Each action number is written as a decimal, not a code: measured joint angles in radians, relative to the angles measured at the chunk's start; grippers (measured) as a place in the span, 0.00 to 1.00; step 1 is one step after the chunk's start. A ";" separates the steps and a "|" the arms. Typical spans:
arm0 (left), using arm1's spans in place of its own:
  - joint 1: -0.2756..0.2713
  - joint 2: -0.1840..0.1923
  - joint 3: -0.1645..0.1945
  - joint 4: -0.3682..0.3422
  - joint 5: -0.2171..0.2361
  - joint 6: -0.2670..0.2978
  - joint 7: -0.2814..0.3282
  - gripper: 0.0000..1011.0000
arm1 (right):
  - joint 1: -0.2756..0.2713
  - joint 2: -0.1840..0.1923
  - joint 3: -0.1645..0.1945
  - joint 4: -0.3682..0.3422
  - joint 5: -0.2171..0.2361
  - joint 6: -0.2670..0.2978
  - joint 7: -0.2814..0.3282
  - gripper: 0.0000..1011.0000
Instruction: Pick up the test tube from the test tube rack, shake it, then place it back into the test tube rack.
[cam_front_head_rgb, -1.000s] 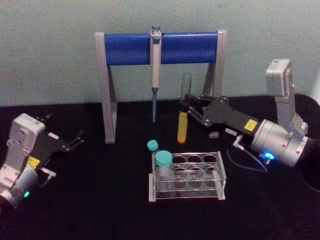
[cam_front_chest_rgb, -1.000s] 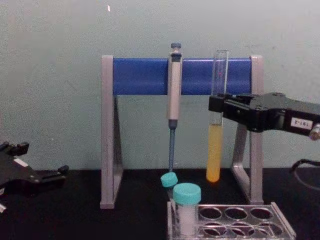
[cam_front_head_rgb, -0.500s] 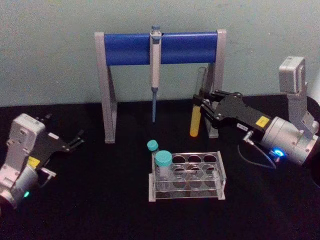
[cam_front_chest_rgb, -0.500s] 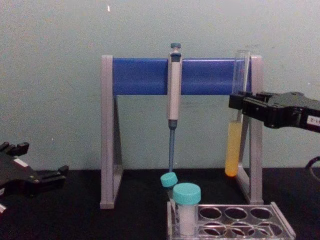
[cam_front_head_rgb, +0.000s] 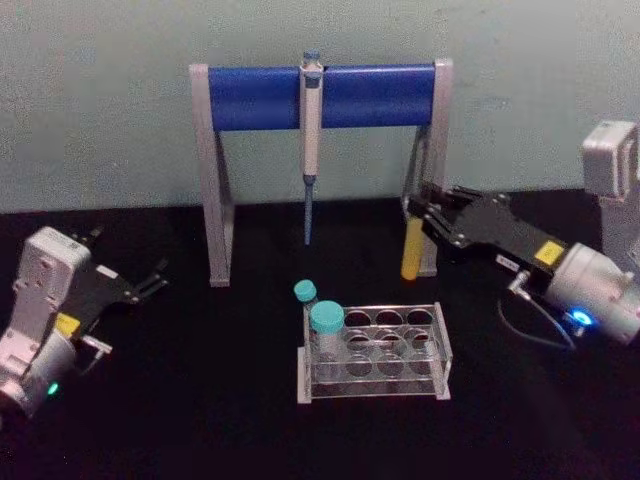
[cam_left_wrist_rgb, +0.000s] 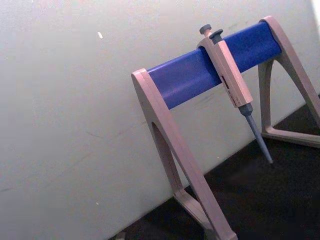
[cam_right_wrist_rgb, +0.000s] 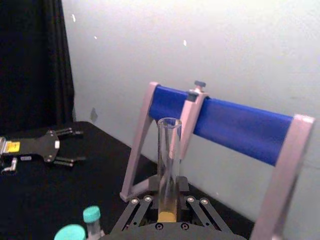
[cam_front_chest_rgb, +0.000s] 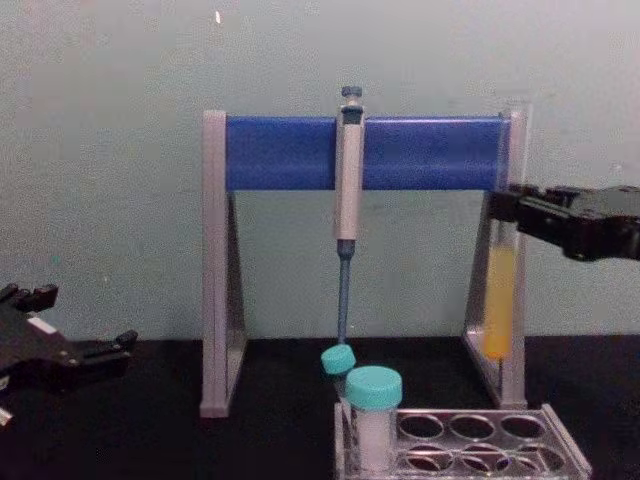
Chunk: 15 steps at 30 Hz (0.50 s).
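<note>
Test tube (cam_front_head_rgb: 412, 248), a long slender clear glass one, uncapped and with yellow liquid in its lower part, is out of the rack and hangs upright in the air, beyond the rack's far right corner and right by the right leg of the tall grey-legged stand with the blue crossbar (cam_front_head_rgb: 320, 97). The right gripper (cam_front_head_rgb: 418, 207) reaches in from the right and is clamped on the glass just above the liquid line, so this looks like the shaking part of the task. From the chest view the tube overlaps that grey leg, and I cannot tell whether glass and leg touch or stand just apart. That is the main risk: a sideways swing could knock the tube against the leg and crack it or twist it in the jaws. With the mouth open, a hard or tilted shake could also throw liquid out. The low clear plastic test tube rack (cam_front_head_rgb: 442, 340) sits on the black tabletop (cam_front_head_rgb: 200, 400) with a short white-filled vial with a teal screw cap (cam_front_head_rgb: 327, 335) in its front left corner; a slightly off lowering could land the tube's round end on the top plate and shove the light rack. The grey pipette with a blue tip (cam_front_head_rgb: 311, 120) hangs from the crossbar, clear of the tube. The left gripper (cam_front_head_rgb: 150, 280) is parked at the left, fingers spread and empty.
</note>
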 joint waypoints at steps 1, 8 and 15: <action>0.000 0.000 0.000 0.000 0.000 0.000 0.000 1.00 | -0.010 0.006 0.004 -0.011 0.000 0.003 -0.004 0.22; 0.000 0.000 0.000 0.000 0.000 0.000 0.000 1.00 | -0.093 0.044 0.026 -0.103 0.010 0.030 -0.020 0.22; 0.000 0.000 0.000 0.000 0.000 0.000 0.000 1.00 | -0.120 0.052 0.000 -0.154 0.029 0.048 0.018 0.22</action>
